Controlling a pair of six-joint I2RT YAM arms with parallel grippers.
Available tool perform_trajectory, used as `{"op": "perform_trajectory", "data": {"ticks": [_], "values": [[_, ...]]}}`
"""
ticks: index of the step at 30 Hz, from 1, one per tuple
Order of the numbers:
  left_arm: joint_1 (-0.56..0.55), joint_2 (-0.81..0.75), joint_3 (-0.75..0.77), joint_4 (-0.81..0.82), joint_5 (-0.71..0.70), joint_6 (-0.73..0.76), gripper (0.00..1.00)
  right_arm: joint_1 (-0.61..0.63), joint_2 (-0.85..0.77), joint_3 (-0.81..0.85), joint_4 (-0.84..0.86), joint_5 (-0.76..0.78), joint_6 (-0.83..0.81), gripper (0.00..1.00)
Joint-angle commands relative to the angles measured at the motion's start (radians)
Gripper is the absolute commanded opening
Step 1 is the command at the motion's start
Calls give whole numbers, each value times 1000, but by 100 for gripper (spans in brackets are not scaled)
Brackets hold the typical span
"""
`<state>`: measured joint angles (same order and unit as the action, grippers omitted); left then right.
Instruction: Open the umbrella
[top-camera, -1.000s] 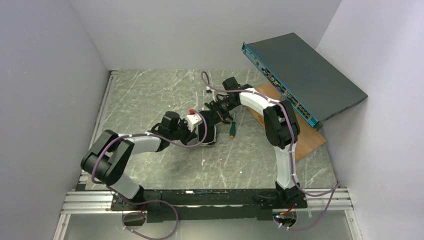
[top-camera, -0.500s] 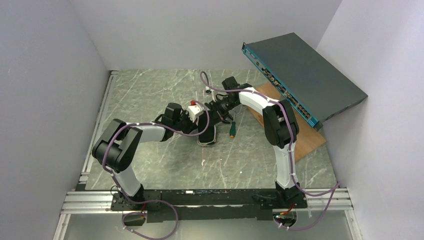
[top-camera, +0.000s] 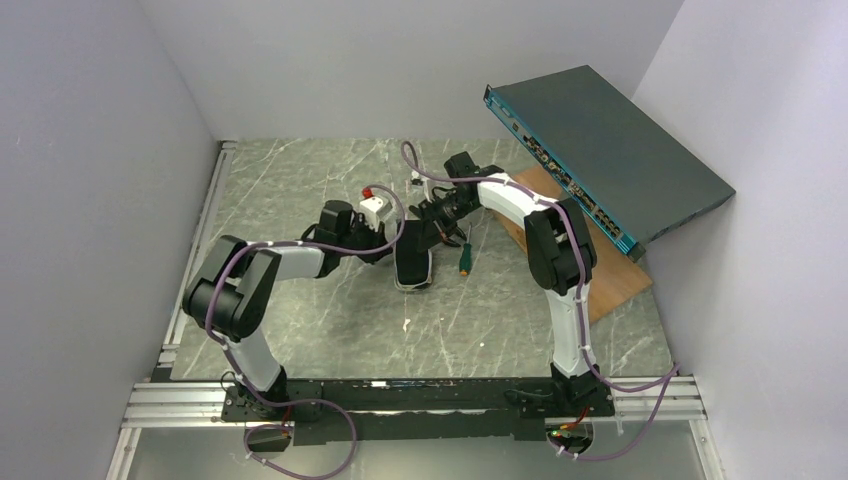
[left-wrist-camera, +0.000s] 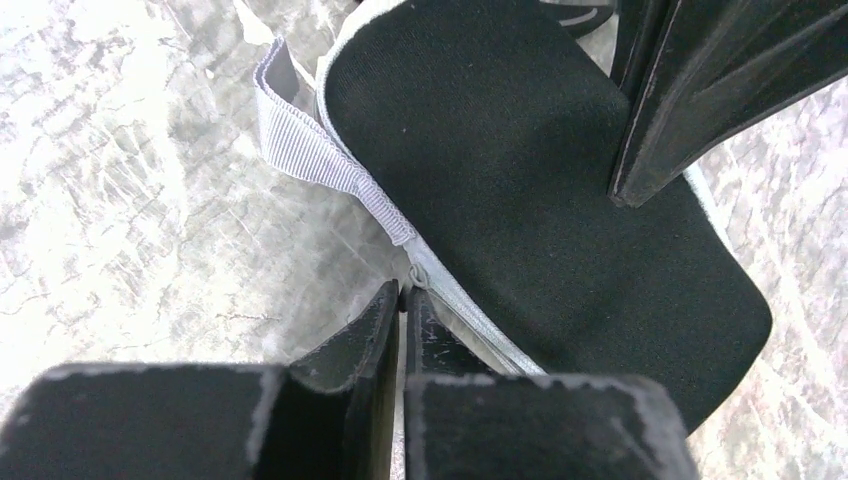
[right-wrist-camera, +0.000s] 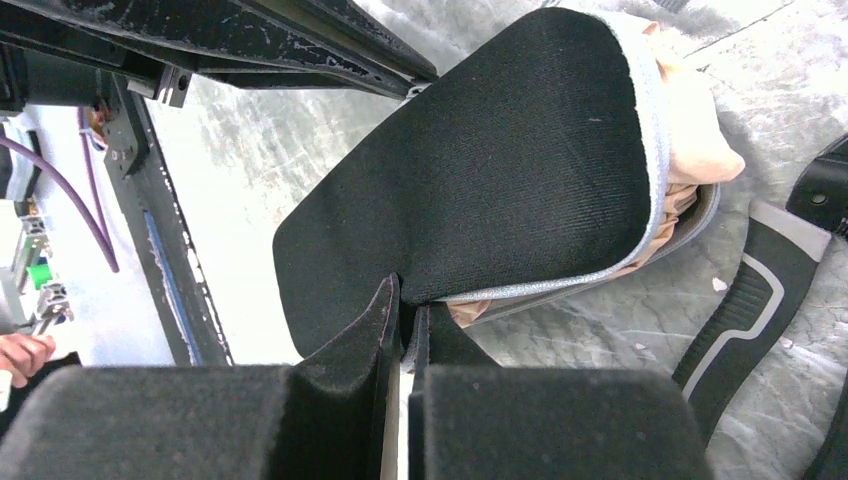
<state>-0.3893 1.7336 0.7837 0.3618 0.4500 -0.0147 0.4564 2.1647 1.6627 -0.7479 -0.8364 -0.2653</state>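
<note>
Left gripper (left-wrist-camera: 403, 295): at the near-left side of the case (top-camera: 413, 268). I see its fingers pressed almost together, with the tips right at the case's zip (left-wrist-camera: 440, 290), just below the grey ribbon (left-wrist-camera: 310, 150). I cannot tell whether the zip is actually pinched.
Case: a black fabric pouch lying on the table (top-camera: 300, 190). Its long axis runs near to far, with the rounded closed end toward the arm bases and the unzipped end away from them.
Umbrella (right-wrist-camera: 690, 130): folded up inside the case, so it lies along the same near-to-far line. All I get is crinkled pale beige fabric bulging out of the parted seam at the case's far end. I cannot make out the handle.
Right gripper (right-wrist-camera: 403, 295): reaches in from the far-right of the case and is clamped on the edge of the case's black upper flap, with beige fabric showing under that flap.
Screwdriver (top-camera: 464, 262): green handle, on the table just right of the case and roughly parallel to it, not touching it.
Wooden board (top-camera: 610, 285): flat on the table, well to the right of the case.
Dark flat box (top-camera: 620, 150): beyond and to the right of the case, tilted, with its low edge over the board.
</note>
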Motion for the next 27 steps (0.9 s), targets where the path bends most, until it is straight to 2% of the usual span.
{"op": "perform_trajectory", "data": {"ticks": [1, 5, 7, 12, 16, 20, 23, 27], "values": [[44, -55, 64, 186, -33, -31, 18, -12, 70, -1, -88, 70, -18, 0], [77, -138, 5, 138, -5, -46, 56, -26, 64, 18, -65, 51, 17, 0], [104, -190, -9, 74, 21, -46, 97, -30, 63, 30, -63, 48, 30, 4], [216, -340, -51, -52, 93, -4, 100, -35, 64, 71, -84, 41, 44, 22], [242, -461, -60, -171, 83, 144, 100, -34, 35, 103, -123, 5, 56, 37], [242, -568, -104, -182, -8, 177, 100, -30, -1, 120, -132, -28, 84, 39], [246, -589, -80, -254, 15, 200, 100, -14, -16, 125, -137, -40, 73, 39], [250, -601, -73, -270, 38, 166, 100, 15, -14, 146, -150, -44, 47, 39]]}}
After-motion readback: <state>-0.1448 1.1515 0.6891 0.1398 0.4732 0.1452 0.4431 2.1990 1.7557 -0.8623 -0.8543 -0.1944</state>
